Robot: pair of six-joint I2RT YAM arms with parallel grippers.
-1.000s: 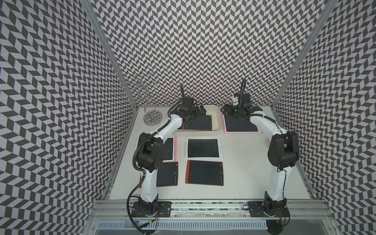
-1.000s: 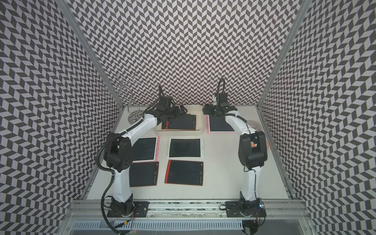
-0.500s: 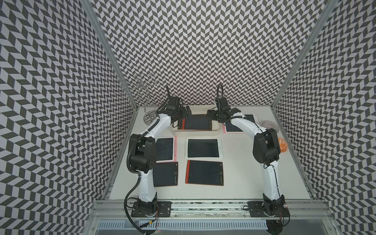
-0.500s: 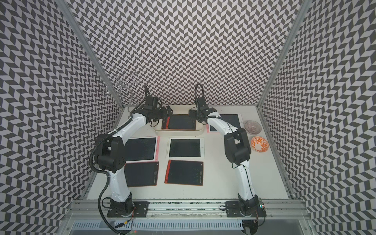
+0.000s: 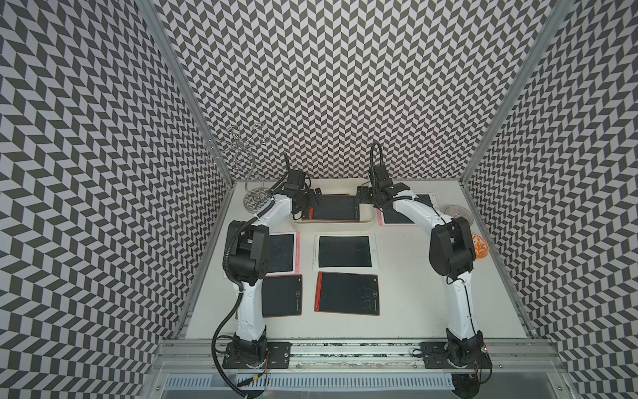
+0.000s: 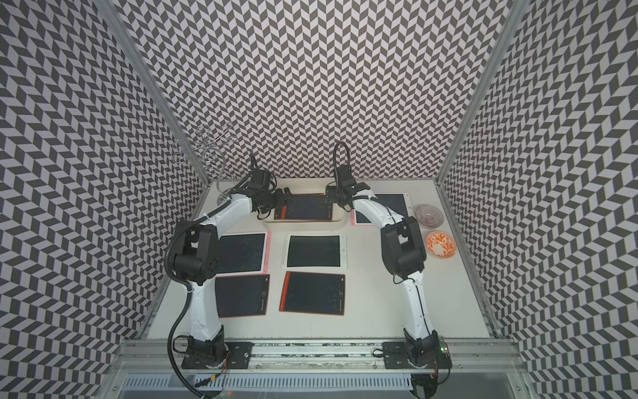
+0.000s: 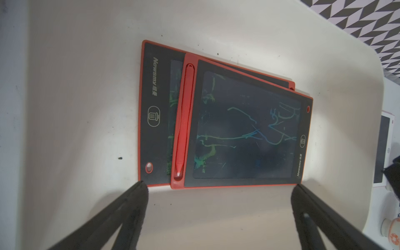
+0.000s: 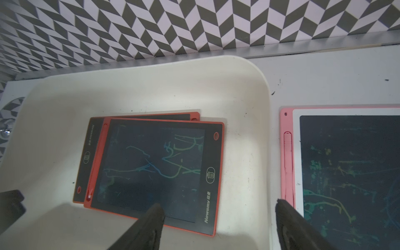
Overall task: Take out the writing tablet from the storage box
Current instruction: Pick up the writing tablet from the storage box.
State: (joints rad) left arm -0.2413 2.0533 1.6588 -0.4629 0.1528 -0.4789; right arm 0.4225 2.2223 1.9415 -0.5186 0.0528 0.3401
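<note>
The cream-white storage box [image 5: 331, 226] [image 6: 307, 225] stands at the back middle of the table. Two red-framed writing tablets lie stacked in it. The top tablet [image 7: 244, 129] [image 8: 158, 164] is skewed over the lower tablet [image 7: 153, 104] [image 8: 88, 155]. My left gripper [image 5: 312, 202] [image 7: 219, 187] hangs open at the box's left end, its fingertips just short of the tablets' edge. At the box's right end my right gripper [image 5: 362, 198] [image 8: 219, 204] is open too. One of its fingers [image 8: 155, 213] is over the top tablet's corner and the other stands by the box's right wall.
A pink-framed tablet [image 5: 400, 214] lies right of the box. Several more tablets lie in front, among them a white one [image 5: 345, 251] and a red one [image 5: 347, 293]. A clear bowl [image 5: 457, 211] and an orange bowl [image 5: 481, 245] stand at the right edge. A wire stand [image 5: 255, 200] is back left.
My right gripper has moved left from above the pink tablet to the box's right end. My left gripper has shifted to the box's left end. Both tablets lie as before.
</note>
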